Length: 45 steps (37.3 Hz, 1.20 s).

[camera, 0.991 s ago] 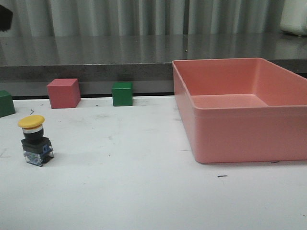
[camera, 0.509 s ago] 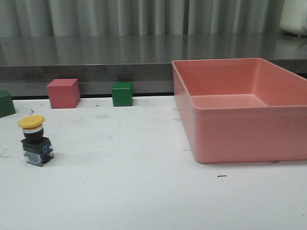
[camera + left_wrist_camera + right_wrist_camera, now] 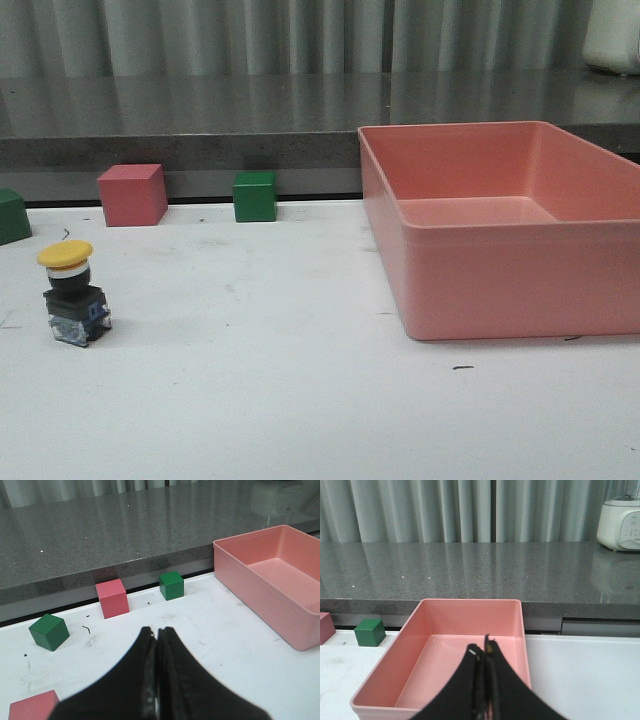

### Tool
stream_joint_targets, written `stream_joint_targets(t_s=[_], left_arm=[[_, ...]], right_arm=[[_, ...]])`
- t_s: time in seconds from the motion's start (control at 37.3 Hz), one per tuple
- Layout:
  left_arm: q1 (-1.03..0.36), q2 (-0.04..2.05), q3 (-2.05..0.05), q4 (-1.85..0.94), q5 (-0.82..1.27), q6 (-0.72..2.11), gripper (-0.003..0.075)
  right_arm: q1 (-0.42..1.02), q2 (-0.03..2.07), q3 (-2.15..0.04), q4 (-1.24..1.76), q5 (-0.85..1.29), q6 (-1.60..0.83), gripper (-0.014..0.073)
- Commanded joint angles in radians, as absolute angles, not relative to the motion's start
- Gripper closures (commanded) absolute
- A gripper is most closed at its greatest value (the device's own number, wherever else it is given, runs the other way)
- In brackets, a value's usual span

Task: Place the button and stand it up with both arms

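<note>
Upright on the white table (image 3: 300, 400), the button (image 3: 72, 293) stands on its dark blocky base near the left edge of the front view, yellow mushroom cap on top, black collar beneath it and bluish-clear parts at the bottom. Nothing touches it, and neither arm shows in the front view.

Behind the button, along the back edge of the table, sit 3 cubes: a green cube (image 3: 13, 216) cut by the left border, a red cube (image 3: 132, 194), and a second green cube (image 3: 255, 196) further toward the middle. A large pink bin (image 3: 510, 285) occupies the right side of the table, well apart from the button. A grey stone counter (image 3: 200, 115) runs behind the table, with pale curtains (image 3: 250, 35) beyond it.

From the left wrist camera, the left gripper (image 3: 156, 632) is held above the table, aimed toward the cubes and counter, its 2 black fingers pressed together with only a thin seam between them and nothing held. Another red block (image 3: 32, 706) shows at the corner of that view; the button is not seen there.

From the right wrist camera, the right gripper (image 3: 484, 650) hangs over the pink bin, pointing toward the counter, fingers likewise closed against each other and empty. A white appliance (image 3: 621, 522) stands on the counter.
</note>
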<state>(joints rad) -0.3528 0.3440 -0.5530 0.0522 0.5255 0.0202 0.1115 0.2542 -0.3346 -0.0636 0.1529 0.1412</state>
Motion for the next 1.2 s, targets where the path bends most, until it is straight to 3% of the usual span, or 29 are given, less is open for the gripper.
stream_joint_targets(t_s=[0.0, 0.56, 0.72, 0.91, 1.18], left_arm=[[-0.362, 0.353, -0.588, 0.044, 0.450, 0.010, 0.0740], [-0.362, 0.353, -0.586, 0.044, 0.448, 0.010, 0.0740], [-0.351, 0.305, -0.501, 0.030, 0.347, 0.010, 0.0740], [-0.248, 0.171, -0.317, 0.000, 0.186, 0.010, 0.0741], [-0.042, -0.011, -0.108, -0.014, 0.172, 0.010, 0.0741]], right_arm=[[0.105, 0.261, -0.361, -0.073, 0.069, 0.133, 0.0664], [0.105, 0.261, -0.361, -0.073, 0.069, 0.133, 0.0664], [0.105, 0.261, -0.361, -0.073, 0.069, 0.133, 0.0664], [0.105, 0.261, -0.361, -0.073, 0.069, 0.133, 0.0664], [0.105, 0.261, -0.361, -0.073, 0.069, 0.133, 0.0664]])
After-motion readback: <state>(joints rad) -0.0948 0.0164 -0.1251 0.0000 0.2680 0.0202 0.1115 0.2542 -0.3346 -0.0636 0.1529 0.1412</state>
